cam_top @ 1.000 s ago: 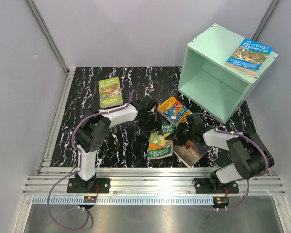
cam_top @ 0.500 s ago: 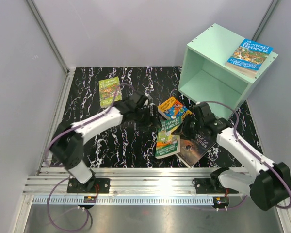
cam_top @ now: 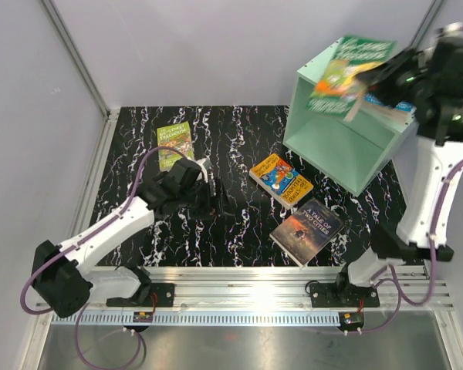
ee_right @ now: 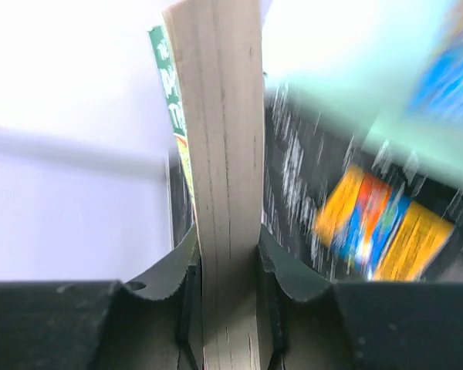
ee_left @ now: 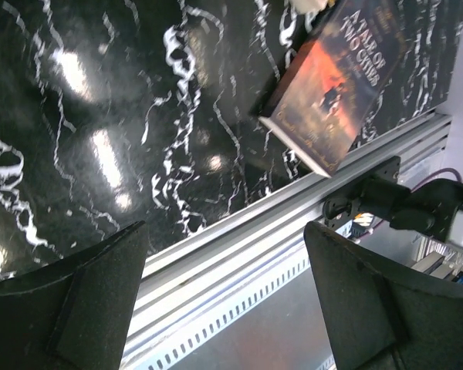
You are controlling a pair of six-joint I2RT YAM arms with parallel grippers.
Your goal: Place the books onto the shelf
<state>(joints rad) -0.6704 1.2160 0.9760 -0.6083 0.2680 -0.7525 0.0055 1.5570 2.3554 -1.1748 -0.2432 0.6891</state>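
Over shelf (cam_top: 336, 142), seemingly, right gripper (ee_right: 226, 270) clamps green book (cam_top: 346, 73).

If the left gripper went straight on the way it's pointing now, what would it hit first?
Most likely the bare tabletop: the open left gripper tilts down at it, close to the rail. The dark book lies off to the side of that line, though depth is hard to judge.

Robot test cell, lab setting.
I see plain grey enclosure panels (cam_top: 216, 46) on three sides; slotted aluminium rails (cam_top: 247, 293) along the near edge; a black marbled tabletop (cam_top: 239, 131); purple cabling (cam_top: 100, 351) looped below.
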